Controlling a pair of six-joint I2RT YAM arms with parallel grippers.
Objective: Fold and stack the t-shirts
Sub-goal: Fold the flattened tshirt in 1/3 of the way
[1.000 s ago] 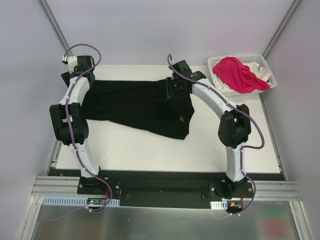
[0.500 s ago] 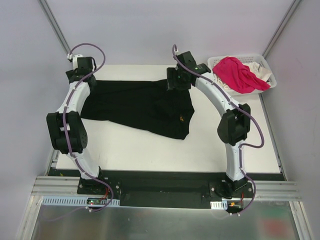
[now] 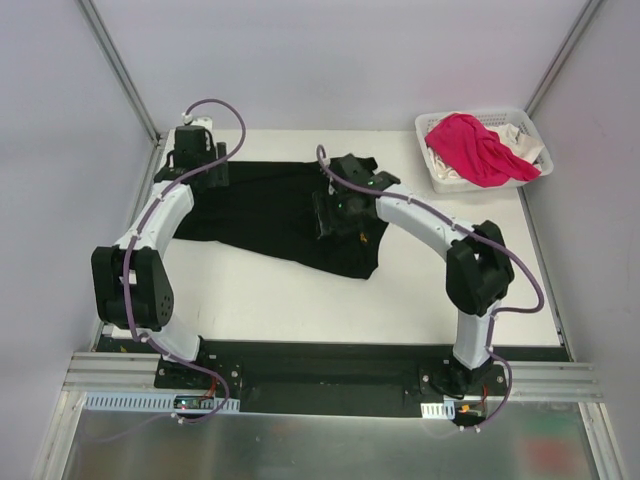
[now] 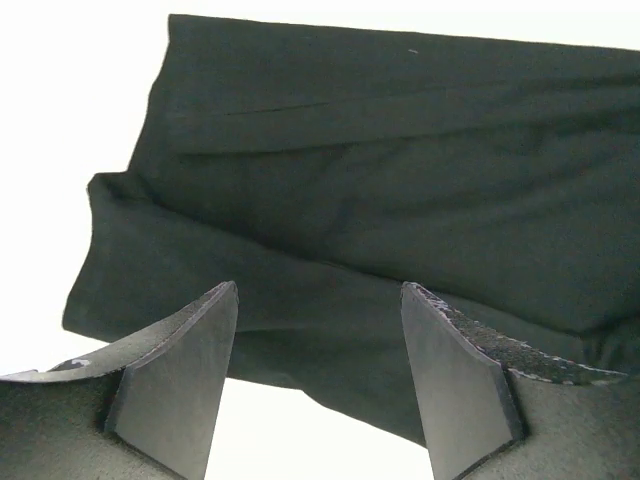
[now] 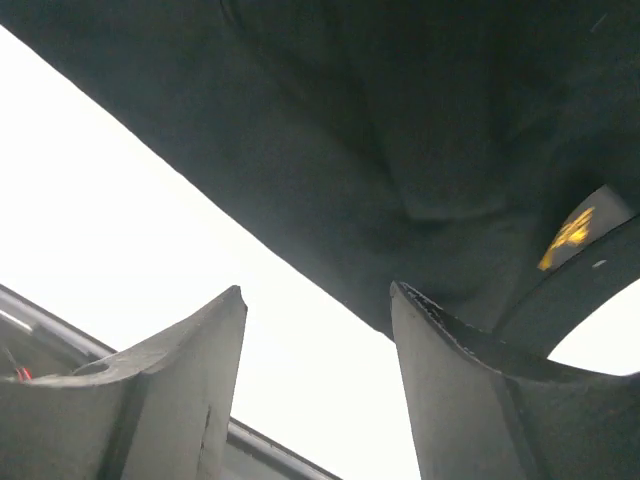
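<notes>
A white surface (image 3: 300, 300) sits inside grey walls. The black t-shirt (image 3: 270, 205) lies spread across its far half, with layered folds showing near the left edge. The left claw (image 3: 195, 170) hangs over the shirt's left end, fingers wide apart and holding nothing. The right claw (image 3: 328, 215) hangs over the shirt's right part, its fingers also apart and empty. At the far right corner a white basket (image 3: 530, 125) holds the pink t-shirt (image 3: 475, 145) and a white t-shirt (image 3: 525, 150).
</notes>
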